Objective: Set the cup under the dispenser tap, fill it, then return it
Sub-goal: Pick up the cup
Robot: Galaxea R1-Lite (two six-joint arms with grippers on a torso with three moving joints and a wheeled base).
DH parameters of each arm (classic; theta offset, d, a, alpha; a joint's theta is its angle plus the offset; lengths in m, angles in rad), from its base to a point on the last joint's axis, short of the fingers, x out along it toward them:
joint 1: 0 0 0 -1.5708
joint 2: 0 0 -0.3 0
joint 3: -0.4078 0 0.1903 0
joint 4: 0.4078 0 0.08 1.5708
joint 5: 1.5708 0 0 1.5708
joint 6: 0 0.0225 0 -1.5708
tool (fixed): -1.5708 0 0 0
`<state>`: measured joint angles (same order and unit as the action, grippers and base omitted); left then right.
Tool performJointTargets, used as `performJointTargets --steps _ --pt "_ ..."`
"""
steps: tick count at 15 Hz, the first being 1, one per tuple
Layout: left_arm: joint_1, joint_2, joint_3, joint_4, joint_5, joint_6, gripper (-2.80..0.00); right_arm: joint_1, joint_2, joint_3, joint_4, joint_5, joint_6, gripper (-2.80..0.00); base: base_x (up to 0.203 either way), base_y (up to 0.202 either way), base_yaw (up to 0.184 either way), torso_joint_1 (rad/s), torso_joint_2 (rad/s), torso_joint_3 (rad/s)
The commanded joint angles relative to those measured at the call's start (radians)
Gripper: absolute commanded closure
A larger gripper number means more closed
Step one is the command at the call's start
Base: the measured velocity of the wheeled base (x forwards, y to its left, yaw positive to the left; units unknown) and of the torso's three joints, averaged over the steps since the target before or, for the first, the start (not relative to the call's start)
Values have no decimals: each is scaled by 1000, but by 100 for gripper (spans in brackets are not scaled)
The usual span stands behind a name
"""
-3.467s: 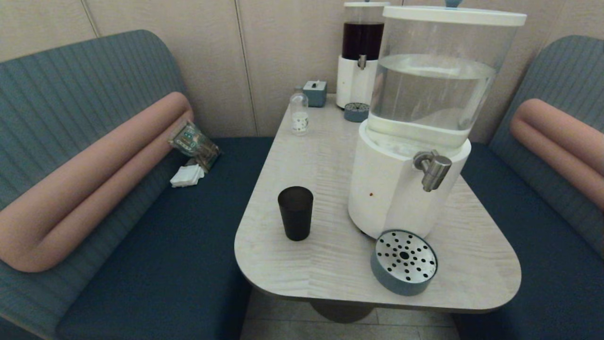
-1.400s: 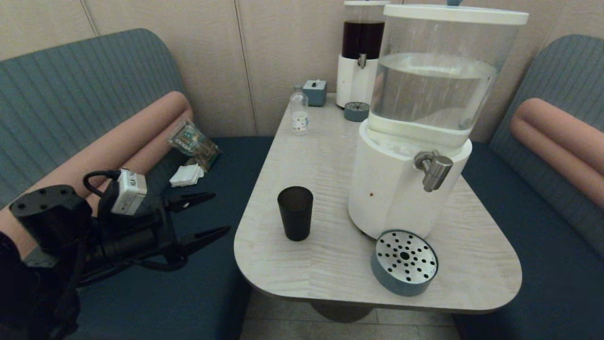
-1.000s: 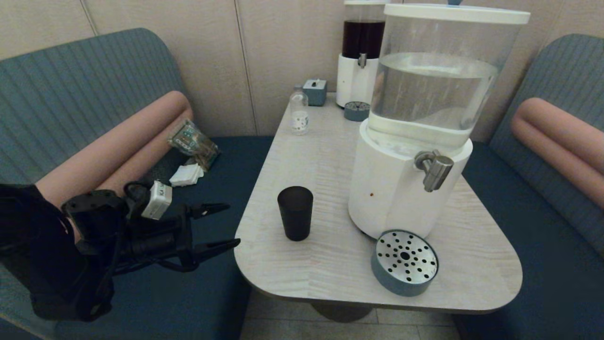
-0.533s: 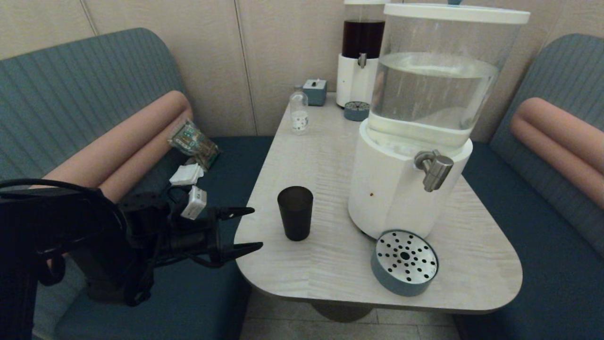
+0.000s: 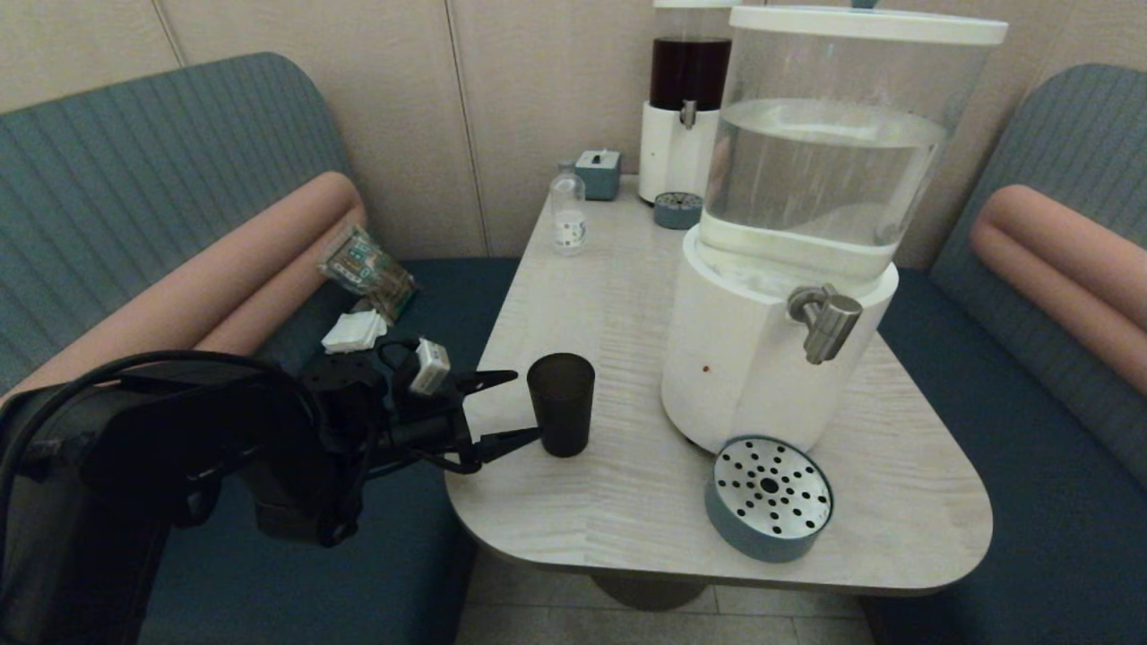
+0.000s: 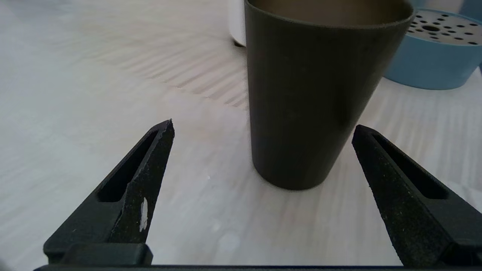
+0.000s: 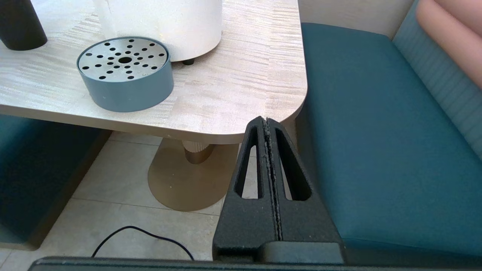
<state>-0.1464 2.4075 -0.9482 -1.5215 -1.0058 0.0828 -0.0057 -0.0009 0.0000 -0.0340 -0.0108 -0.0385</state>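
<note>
**Left end effector spread wide at the cup's side**

The right end effector (image 7: pixel 268 124) hangs off the worktop's (image 5: pixel 627 511) near right corner, above the floor, its fingers pressed together on nothing. On the worktop, a blue drip tray (image 5: pixel 768 497) sits nearest. The left end effector (image 5: pixel 524 405) reaches in from nine o'clock, fingers apart, not touching the upright black cup (image 5: pixel 561 403) just ahead. At the cup's three o'clock stands the water dispenser (image 5: pixel 789 269), its steel dispenser tap (image 5: pixel 824 321) above the drip tray.

one cup (image 5: pixel 561 403), two dispensers (image 5: pixel 789 233), two drip trays (image 5: pixel 768 498), one bottle (image 5: pixel 567 215), two pincers (image 5: pixel 524 405)
</note>
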Motion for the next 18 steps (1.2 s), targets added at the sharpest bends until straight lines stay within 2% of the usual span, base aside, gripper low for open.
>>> performJointTargets --steps 1,6,9,14,15,18 --pt "-22 25 -18 -9 -4 -1 -280 0 1 14 0 0 2 0 0 0 0 0 0 0" --pt "-72 37 -74 -9 19 -21 -280 0 1 14 0 0 3 0 0 0 0 0 0 0" --pt "-85 54 -119 -9 59 -32 -280 0 1 14 0 0 5 0 0 0 0 0 0 0" --pt "-96 65 -132 -9 102 -32 -280 0 1 14 0 0 5 0 0 0 0 0 0 0" --pt "-96 64 -134 -9 104 -32 0 0 1 14 0 0 5 0 0 0 0 0 0 0" --pt "-98 63 -139 -9 105 -35 0 0 1 14 -1 0 6 0 0 0 0 0 0 0"
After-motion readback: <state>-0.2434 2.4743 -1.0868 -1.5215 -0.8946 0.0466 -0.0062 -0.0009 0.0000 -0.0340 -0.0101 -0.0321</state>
